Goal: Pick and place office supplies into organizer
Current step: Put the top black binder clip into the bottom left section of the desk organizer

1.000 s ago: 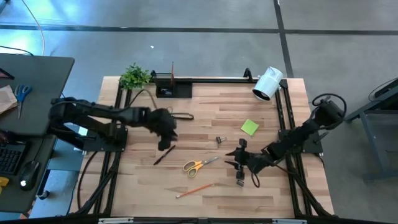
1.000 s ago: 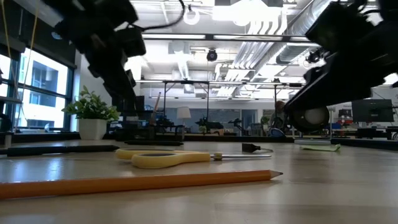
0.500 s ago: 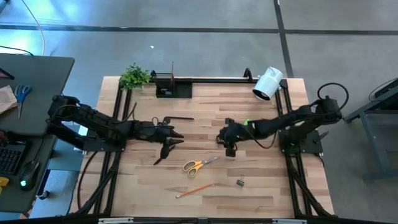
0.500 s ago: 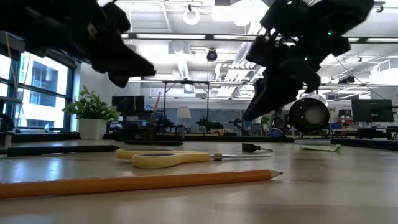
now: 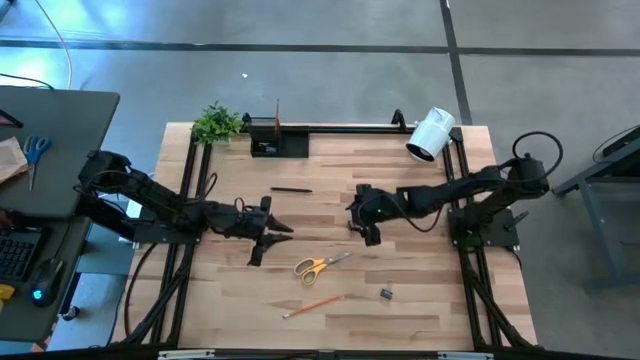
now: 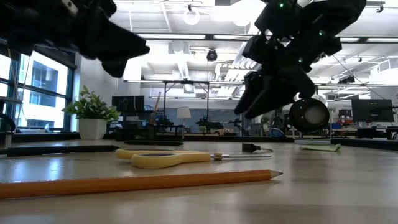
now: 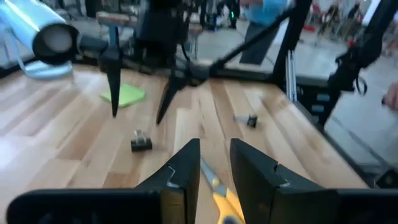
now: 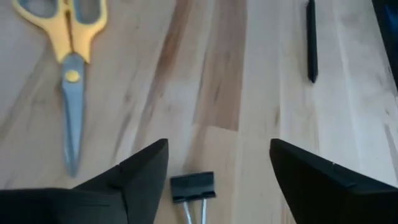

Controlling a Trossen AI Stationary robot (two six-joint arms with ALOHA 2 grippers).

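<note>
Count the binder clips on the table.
2 binder clips: one lies on the table just under the open right tool; the other sits near the front edge, right of the pencil. Others may be hidden.

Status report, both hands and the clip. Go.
Right hand open, low over binder clip. Left hand empty, fingers nearly closed, above black pen. Organizer at far edge. Nothing in the way.

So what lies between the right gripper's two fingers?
A black binder clip lies on the bare wood between the open fingers of the right gripper. This shows in the right wrist view.
</note>
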